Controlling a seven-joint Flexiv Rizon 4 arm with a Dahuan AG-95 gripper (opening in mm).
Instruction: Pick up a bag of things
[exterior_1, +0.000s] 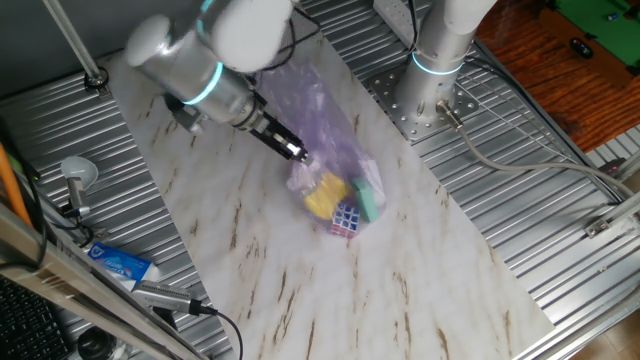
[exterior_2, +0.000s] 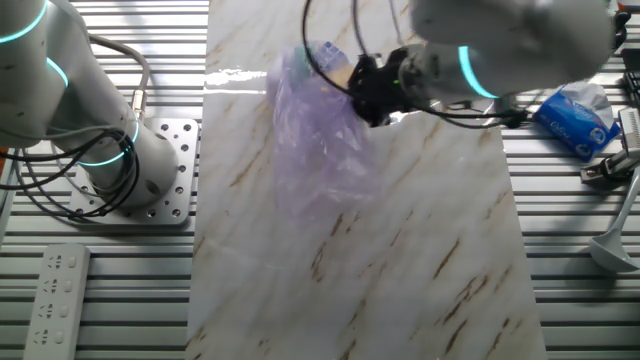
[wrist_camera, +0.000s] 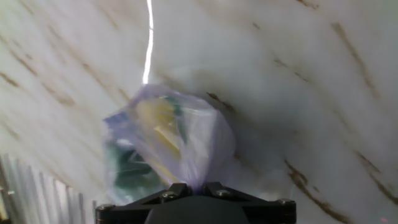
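The bag of things (exterior_1: 325, 130) is a crinkly pale-purple plastic bag on the marble board. A yellow block (exterior_1: 324, 194), a green piece (exterior_1: 367, 199) and a multicoloured puzzle cube (exterior_1: 346, 219) show through its lower end. My gripper (exterior_1: 297, 153) is shut on the bag's plastic near the filled end. In the other fixed view the gripper (exterior_2: 372, 105) pinches the bag (exterior_2: 320, 140) at its right side. In the hand view the bag (wrist_camera: 168, 146) hangs bunched in front of the closed fingertips (wrist_camera: 176, 190), with yellow and green shapes inside.
A blue-and-white tissue packet lies at the left edge, also seen in the other fixed view (exterior_2: 572, 110). A second arm's base (exterior_1: 437, 75) stands on a metal plate at the board's far side. A power strip lies on the slatted table.
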